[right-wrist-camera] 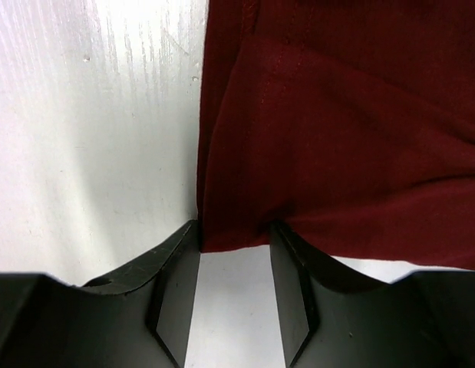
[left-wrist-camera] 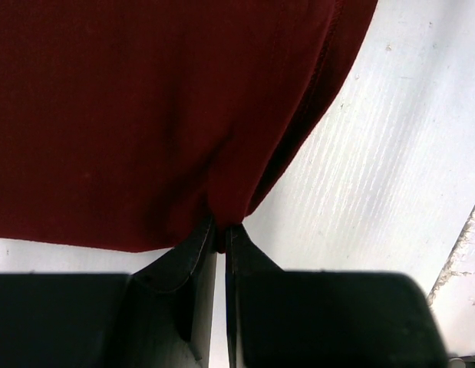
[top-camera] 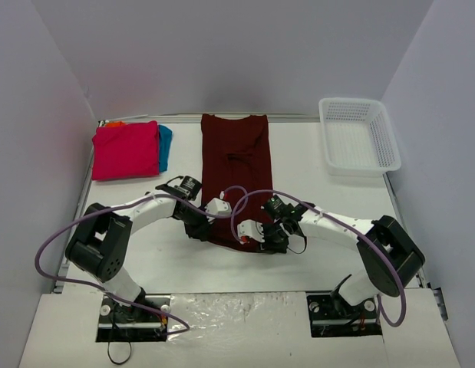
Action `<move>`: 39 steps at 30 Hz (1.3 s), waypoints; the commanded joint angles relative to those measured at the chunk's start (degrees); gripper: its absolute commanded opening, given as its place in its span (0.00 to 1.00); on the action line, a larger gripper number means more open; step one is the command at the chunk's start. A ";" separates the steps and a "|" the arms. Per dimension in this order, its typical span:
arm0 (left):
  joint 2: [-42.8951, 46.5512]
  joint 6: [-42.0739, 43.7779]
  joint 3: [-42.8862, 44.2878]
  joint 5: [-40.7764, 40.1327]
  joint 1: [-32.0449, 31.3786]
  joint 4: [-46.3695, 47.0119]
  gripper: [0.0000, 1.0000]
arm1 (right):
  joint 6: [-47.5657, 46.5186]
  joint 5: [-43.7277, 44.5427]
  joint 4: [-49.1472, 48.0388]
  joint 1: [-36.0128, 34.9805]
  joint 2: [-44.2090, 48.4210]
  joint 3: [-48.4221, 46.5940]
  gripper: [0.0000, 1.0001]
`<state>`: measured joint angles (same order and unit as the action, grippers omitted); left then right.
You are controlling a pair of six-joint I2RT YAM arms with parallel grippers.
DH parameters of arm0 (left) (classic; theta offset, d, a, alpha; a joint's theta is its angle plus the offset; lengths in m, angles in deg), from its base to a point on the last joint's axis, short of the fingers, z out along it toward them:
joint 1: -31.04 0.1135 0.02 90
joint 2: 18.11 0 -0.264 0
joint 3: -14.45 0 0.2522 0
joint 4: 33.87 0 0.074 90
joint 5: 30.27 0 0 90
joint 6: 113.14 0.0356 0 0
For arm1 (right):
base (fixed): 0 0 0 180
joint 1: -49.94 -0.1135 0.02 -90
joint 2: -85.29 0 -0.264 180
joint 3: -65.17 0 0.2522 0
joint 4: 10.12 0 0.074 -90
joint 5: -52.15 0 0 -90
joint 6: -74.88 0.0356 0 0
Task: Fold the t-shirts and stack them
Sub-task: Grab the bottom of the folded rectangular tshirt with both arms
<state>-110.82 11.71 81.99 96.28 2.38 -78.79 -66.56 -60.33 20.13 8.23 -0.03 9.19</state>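
Observation:
The dark maroon t-shirt lies in a long folded strip down the middle of the table. My left gripper is at its near left corner; in the left wrist view the gripper is shut on a pinch of the maroon cloth. My right gripper is at the near right corner; in the right wrist view it stands open with the corner of the shirt between the fingers. A folded pink shirt lies at the back left on a teal one, with a bit of orange behind.
A white mesh basket stands at the back right. Grey walls close in the table on three sides. Purple cables loop over both arms near the shirt's near end.

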 commanded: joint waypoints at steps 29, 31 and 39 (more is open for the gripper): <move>16.68 10.67 1.94 2.38 0.54 -14.71 0.02 | -4.02 -4.85 24.72 6.64 12.63 -8.40 0.00; 16.77 10.76 2.21 2.64 0.54 -15.25 0.02 | -4.02 -5.55 26.65 7.00 13.25 -9.37 0.00; 20.46 11.72 2.03 6.77 0.63 -18.23 0.02 | -4.63 -8.89 31.14 8.49 13.69 -13.85 0.00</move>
<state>-93.82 20.56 82.25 100.06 2.57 -91.86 -70.53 -67.28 44.00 15.88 12.39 -2.05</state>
